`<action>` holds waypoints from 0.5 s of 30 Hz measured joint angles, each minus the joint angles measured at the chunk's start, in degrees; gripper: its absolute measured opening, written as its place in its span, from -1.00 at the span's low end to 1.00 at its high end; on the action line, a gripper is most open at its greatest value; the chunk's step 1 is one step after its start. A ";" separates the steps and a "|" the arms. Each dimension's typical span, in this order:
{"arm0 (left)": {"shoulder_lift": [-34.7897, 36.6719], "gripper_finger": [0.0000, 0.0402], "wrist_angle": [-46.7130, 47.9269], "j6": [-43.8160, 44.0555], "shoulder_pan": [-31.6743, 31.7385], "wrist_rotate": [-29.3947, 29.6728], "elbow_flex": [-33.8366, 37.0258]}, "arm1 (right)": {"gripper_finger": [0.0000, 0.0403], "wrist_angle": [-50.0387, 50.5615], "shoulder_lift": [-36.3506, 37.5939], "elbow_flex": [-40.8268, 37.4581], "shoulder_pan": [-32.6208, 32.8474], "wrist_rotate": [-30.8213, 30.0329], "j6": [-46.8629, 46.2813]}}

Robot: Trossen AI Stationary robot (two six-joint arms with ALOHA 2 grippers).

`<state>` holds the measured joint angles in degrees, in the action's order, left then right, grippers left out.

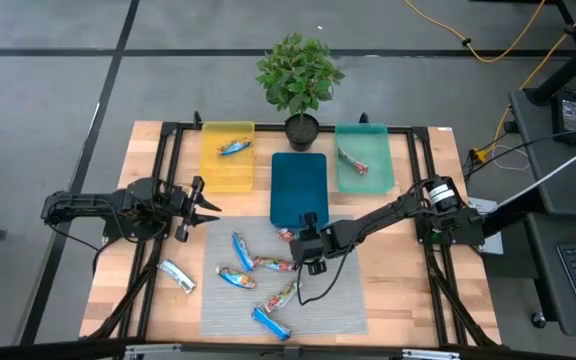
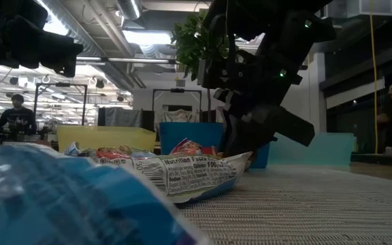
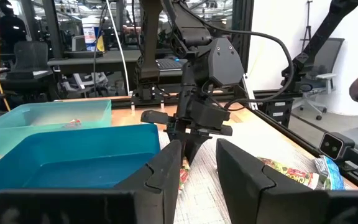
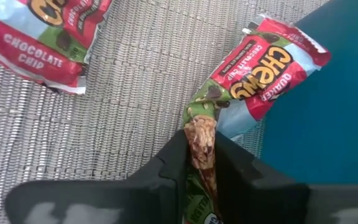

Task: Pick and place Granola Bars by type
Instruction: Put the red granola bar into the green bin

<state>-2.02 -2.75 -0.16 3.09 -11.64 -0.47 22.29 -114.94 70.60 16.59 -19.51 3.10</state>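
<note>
Red bar (image 4: 263, 71) pinched across the middle of its body between right gripper (image 4: 199, 163) fingers, lying half on the grey mat (image 1: 338, 300) and half against the near edge of the blue tray (image 1: 299, 187), about mid-table. Looks light, limp and crinkly, the foil likely slick; grip is on the body, but could slip or swing on lifting. A hold across the middle of the body probably surer than one on the end seal. Legible print: "CHEWY", "QUAKER" on this one; "CHOCOLATE CHIP" on a second red bar (image 4: 39, 34) just beside; "Nutrition Facts" on the back of a wrapper (image 2: 182, 173) close to the low camera.

More bars scattered on the mat toward the near edge: a blue one (image 1: 271, 321) nearest that edge, a silvery one (image 1: 177, 275) off the mat near the left edge. One bar (image 1: 234, 147) already in the yellow tray (image 1: 227, 172), one (image 1: 352, 162) in the teal tray (image 1: 363, 140), both at the far edge flanking a potted plant (image 1: 300, 80).

Left gripper (image 1: 200, 206) hovering off the mat at the left side, fingers spread, holding nothing.
</note>
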 joint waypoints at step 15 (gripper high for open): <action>0.00 -0.52 -0.01 -0.02 0.00 0.00 0.00 | -0.76 19.84 0.21 16.55 9.14 -6.37 -4.54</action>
<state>-2.02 -2.76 -0.19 3.09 -11.64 -0.47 42.12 -114.73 87.15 25.73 -25.88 -1.44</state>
